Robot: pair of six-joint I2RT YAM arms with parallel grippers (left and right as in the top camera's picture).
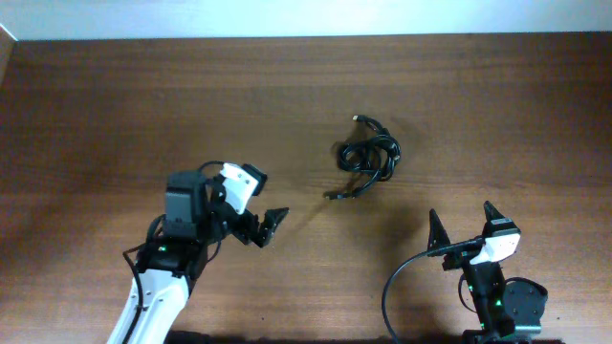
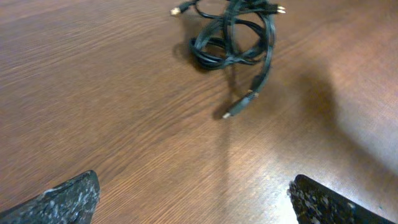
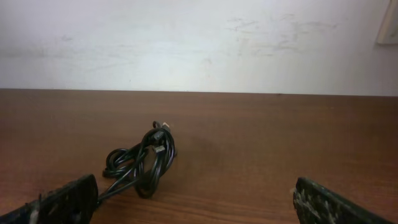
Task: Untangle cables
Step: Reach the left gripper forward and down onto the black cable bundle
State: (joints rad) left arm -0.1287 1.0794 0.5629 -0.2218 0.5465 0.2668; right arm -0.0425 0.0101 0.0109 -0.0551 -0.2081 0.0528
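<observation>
The cables (image 1: 366, 158) lie knotted together in one black bundle on the wooden table, right of centre. Metallic plug ends stick out at the top and lower left. My left gripper (image 1: 266, 226) is open and empty, left of and below the bundle; its wrist view shows the cables (image 2: 235, 43) ahead with one plug end trailing toward it. My right gripper (image 1: 463, 226) is open and empty near the front right; its wrist view shows the cables (image 3: 142, 162) ahead to the left.
The wooden table (image 1: 115, 115) ends at a pale wall (image 3: 199, 43) along the far edge. A thick black wire fixed to the right arm (image 1: 390, 287) loops near the front edge.
</observation>
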